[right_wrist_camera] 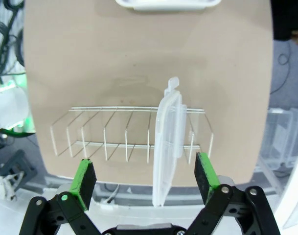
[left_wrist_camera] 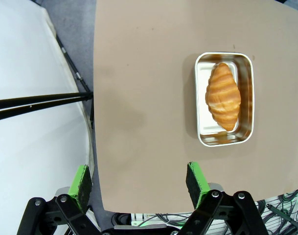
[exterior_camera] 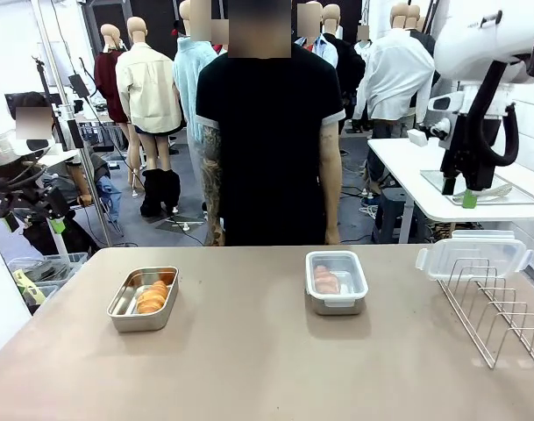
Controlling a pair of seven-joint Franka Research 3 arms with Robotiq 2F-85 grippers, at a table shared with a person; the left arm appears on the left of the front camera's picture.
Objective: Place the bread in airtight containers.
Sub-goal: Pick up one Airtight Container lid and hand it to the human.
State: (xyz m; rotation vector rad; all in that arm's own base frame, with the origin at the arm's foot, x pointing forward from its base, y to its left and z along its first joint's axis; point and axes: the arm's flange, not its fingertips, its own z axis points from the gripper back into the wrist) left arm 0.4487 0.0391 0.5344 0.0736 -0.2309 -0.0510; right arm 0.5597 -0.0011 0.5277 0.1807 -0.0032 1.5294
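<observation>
Left hand [left_wrist_camera: 139,188] and right hand [right_wrist_camera: 145,178]: fingers spread apart, nothing held. One ridged golden croissant roll [exterior_camera: 152,296] lies in the uncovered shallow steel tin [exterior_camera: 124,304], desk left. The second roll [exterior_camera: 325,279] lies in the centre tin [exterior_camera: 337,282] under a clear plastic clip lid. Another clear lid [right_wrist_camera: 167,147] stands upright in the wire rack [right_wrist_camera: 109,139], far right.

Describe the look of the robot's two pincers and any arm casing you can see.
Both the left pincer and the right pincer have black linked fingers tipped with green pads. In the front view, the right arm has a glossy white casing.
</observation>
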